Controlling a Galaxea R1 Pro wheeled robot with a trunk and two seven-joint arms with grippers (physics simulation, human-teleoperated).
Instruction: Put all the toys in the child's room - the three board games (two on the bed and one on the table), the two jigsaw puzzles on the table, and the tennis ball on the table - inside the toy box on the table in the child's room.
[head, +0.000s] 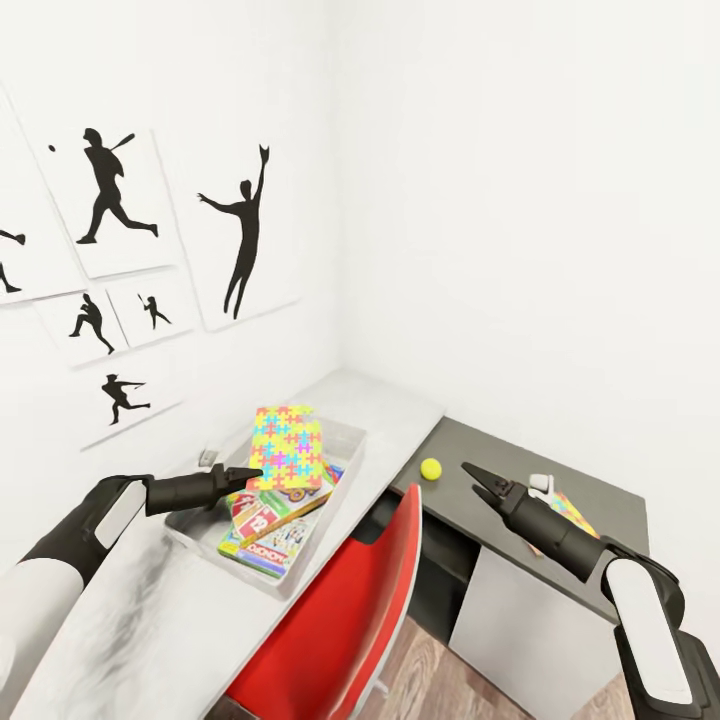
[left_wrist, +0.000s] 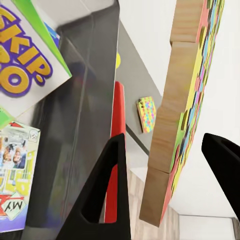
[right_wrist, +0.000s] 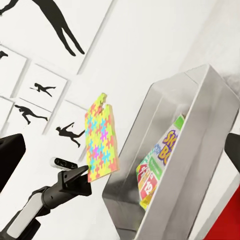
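white-walled room corner, black silhouette sports pictures (head: 105, 190) on wall. glossy pale grey speckled table (head: 150, 620) below. light grey open-topped plastic toy box (head: 345, 440) on table, cartoon-covered board game boxes (head: 275, 530) inside. left gripper (head: 250, 472) above toy box, fingers (left_wrist: 102, 195) spread apart, flat multicoloured jigsaw puzzle (head: 288, 447) upright between them over box; contact unclear. right gripper (head: 475, 480) open, empty, above dark grey side unit (head: 590, 505) right of toy box. yellow tennis ball (head: 431, 468) and second jigsaw puzzle (head: 572, 513) on that unit. red chair (head: 350, 610) before table.
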